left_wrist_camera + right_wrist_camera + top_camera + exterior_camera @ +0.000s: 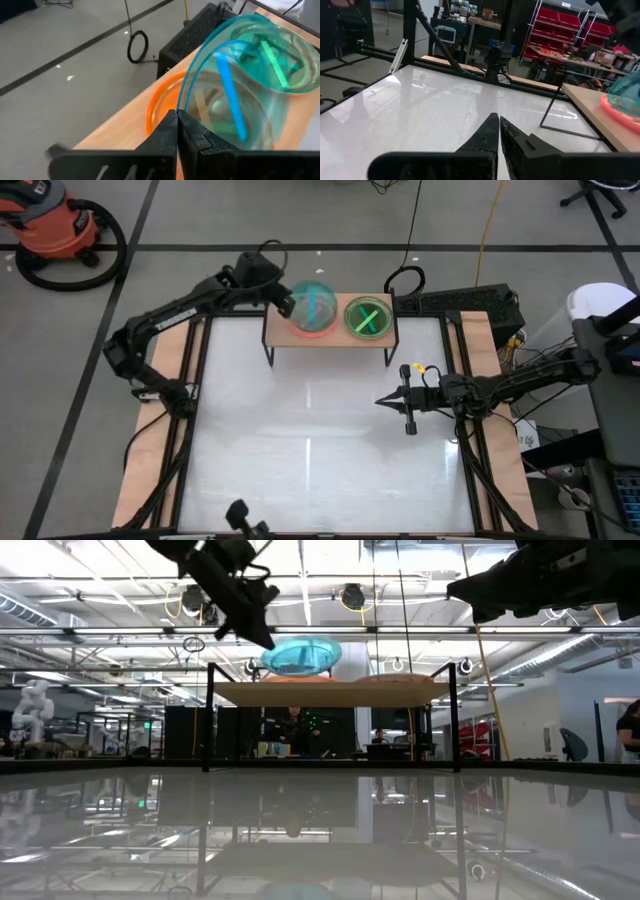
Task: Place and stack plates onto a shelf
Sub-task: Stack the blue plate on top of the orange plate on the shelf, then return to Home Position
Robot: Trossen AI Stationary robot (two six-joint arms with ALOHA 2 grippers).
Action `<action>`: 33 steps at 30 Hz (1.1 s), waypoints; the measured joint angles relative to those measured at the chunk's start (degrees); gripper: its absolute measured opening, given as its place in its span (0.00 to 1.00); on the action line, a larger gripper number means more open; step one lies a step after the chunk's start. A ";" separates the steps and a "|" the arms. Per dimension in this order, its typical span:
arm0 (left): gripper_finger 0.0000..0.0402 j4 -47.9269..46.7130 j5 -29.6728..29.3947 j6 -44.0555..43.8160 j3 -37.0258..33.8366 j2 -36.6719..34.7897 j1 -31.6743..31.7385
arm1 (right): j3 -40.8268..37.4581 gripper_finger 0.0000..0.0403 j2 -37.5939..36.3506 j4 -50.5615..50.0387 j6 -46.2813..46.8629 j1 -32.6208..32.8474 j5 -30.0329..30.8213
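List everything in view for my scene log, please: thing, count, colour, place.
blue plate: one, translucent blue, held tilted above the left stack
left stack: pink and orange plates, count unclear, shelf's left half
green plate: at least one, green, shelf's right half
shelf: one, light wood on black legs, table's far edge
table: one, white
vacuum: one, orange, floor far left
left gripper: shut on the blue plate's rim
right gripper: fingers shut, over the table, right of centre

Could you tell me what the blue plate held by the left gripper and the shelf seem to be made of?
The blue plate looks like glossy translucent plastic: the board shows through it. The shelf seems light matte wood on thin black metal legs. The left gripper pinches the plate's rim.
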 joint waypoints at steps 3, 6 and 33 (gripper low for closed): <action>0.00 2.74 0.36 -0.58 0.00 2.82 0.29 | 0.00 0.00 0.00 0.00 1.14 0.00 0.03; 0.00 5.09 0.11 -0.55 0.00 4.90 0.45 | 0.01 0.00 0.00 -0.02 2.43 0.00 0.01; 0.30 3.18 4.34 9.91 0.00 -2.94 0.54 | -3.22 0.00 -0.88 1.19 6.13 0.11 4.36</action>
